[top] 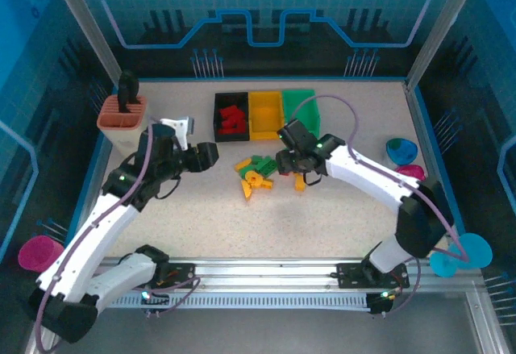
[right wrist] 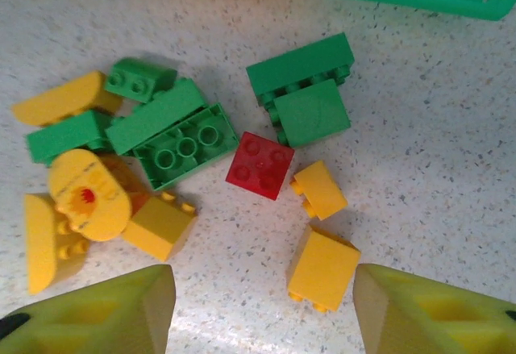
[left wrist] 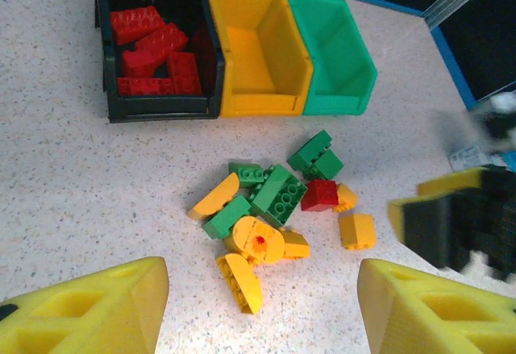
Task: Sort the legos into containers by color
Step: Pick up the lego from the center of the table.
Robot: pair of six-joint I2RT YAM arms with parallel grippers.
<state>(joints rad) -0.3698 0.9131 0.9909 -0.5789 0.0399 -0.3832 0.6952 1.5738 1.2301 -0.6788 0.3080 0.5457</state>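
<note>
At the far left of the table [top: 201, 217], a salmon-pink slotted holder [top: 122, 120] is being shown upright. To its right, the left gripper [left wrist: 262, 277] is being held released, its yellow fingers [left wrist: 113, 306] spread wide with nothing gripped between them. Along the far edge, three bins are being kept side by side in a touching row. The black bin [left wrist: 153, 108] is holding a heap of red legos [left wrist: 149, 47], while the yellow bin [left wrist: 258, 100] and the green bin [left wrist: 339, 100] are being seen without bricks. Nearer than the bins, a loose pile of legos [left wrist: 274, 201] is lying on the table, green and yellow-orange with one red brick [right wrist: 260, 164] in it. The right gripper [right wrist: 262, 289] is being held over this pile, unclenched and grasping nothing. At the far right, a blue bowl [top: 401, 150] is resting.
</note>
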